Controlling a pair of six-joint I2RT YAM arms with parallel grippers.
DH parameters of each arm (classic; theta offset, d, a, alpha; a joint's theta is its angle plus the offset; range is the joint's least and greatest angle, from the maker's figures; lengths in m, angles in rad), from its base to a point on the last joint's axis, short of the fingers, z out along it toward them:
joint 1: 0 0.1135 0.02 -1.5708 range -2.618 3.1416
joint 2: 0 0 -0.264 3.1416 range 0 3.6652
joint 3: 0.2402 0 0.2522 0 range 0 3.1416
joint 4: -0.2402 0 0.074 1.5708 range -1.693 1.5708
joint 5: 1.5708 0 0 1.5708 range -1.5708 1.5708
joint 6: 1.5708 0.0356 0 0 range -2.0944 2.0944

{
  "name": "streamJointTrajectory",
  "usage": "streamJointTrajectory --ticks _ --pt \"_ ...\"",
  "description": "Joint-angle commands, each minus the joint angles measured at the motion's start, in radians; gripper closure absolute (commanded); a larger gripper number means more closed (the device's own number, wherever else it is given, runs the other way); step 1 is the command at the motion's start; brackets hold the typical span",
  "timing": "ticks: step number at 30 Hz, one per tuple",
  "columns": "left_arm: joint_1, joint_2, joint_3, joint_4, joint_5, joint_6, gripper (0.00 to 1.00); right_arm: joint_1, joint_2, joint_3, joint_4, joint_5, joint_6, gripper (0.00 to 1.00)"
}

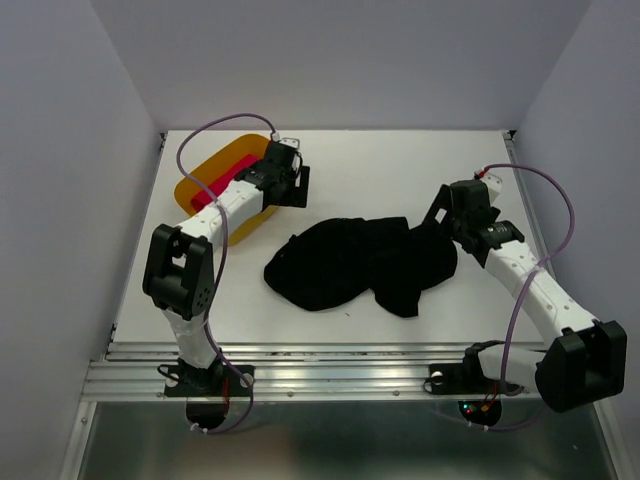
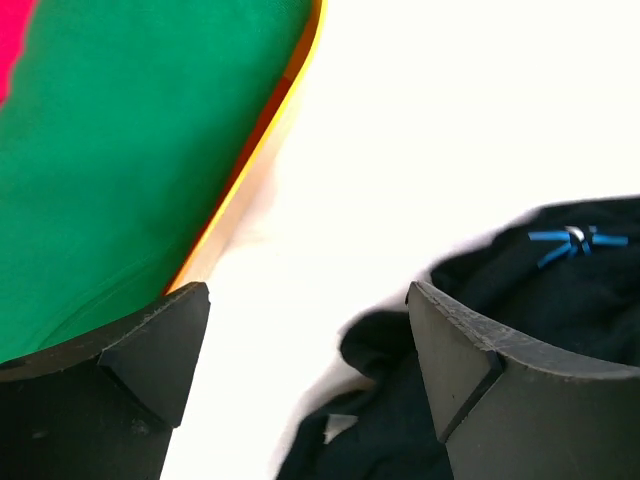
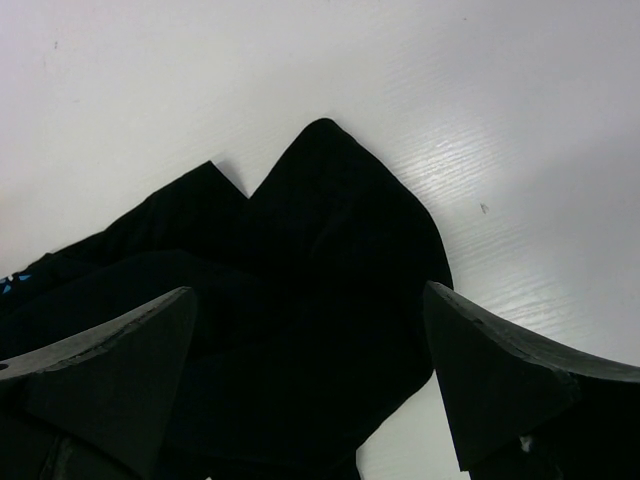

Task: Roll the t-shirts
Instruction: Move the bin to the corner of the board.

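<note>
Looks like I'm right at the start here. The black t-shirt [image 1: 355, 262] is a crumpled heap in the middle of the table [image 1: 400, 160], not flattened and nothing rolled. My read is that the step in hand is getting hold of it to spread it out.

The right gripper [image 3: 310, 360] hangs over the shirt's right-hand edge, jaws spread wide with nothing between them. The left gripper [image 2: 308, 350] is up by the yellow tub [image 1: 198, 175], jaws also spread and empty, with the shirt close by.

Next move, I'd guess: drop each gripper onto a separate edge and pinch just one layer. That's tricky when the folds are all black on black.

The overhead gives me the whole heap and both arms, but of the tub's inside only a pink patch [image 1: 222, 186]. The left wrist cam shows green cloth [image 2: 130, 150] in the tub and blue stitching [image 2: 575, 240] on the shirt, maybe a tag. The right wrist cam shows two pointed folds at the shirt's edge.
</note>
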Motion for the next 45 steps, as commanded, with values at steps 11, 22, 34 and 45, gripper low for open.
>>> streamJointTrajectory --ticks 11,22,34,45 --pt "0.029 -0.058 -0.034 -0.121 -0.076 -0.024 0.09 0.002 0.044 0.031 0.077 -0.051 -0.036 0.0" --pt "0.163 0.019 0.044 -0.132 -0.173 -0.001 0.09 0.002 0.072 0.054 0.085 -0.094 -0.075 0.0" --pt "0.245 0.099 0.152 -0.122 -0.195 0.028 0.09 0.002 0.081 0.066 0.083 -0.136 -0.078 0.0" --pt "0.305 0.253 0.362 -0.118 -0.176 0.019 0.09 0.002 0.097 0.057 0.08 -0.15 -0.055 0.0"
